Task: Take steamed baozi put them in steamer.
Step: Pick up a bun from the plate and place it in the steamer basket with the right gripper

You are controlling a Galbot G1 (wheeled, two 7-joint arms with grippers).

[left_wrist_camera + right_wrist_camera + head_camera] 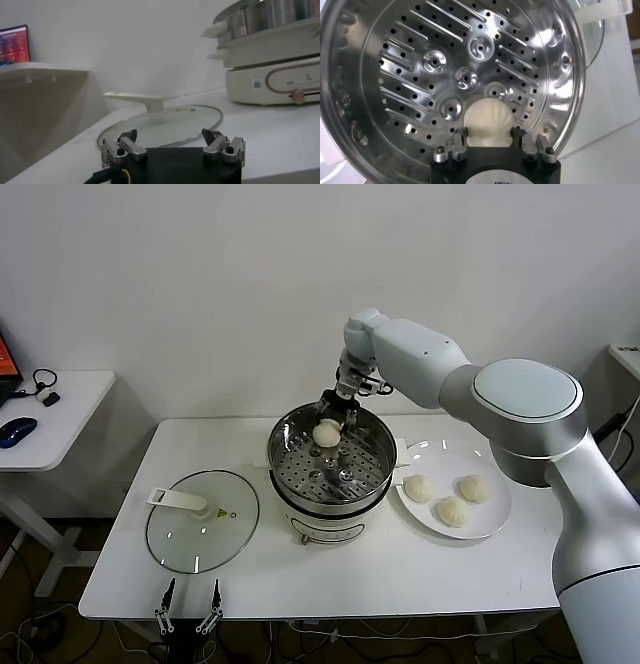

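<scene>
The right gripper (490, 142) clamps a pleated baozi (488, 120) over the steamer (375, 479) tray; the left gripper (188, 612) hangs parted by the table edge.

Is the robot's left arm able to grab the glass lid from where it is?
Probably yes. The left gripper waits open at the table's front edge, with the glass lid just beyond it and nothing between them.

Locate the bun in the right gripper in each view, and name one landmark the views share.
Head: bun over the steamer's far side, in the right gripper.
Left wrist: not in it.
Right wrist: bun low centre, between the fingers, over the perforated tray.
Shared landmark: the steamer, in all three.
</scene>
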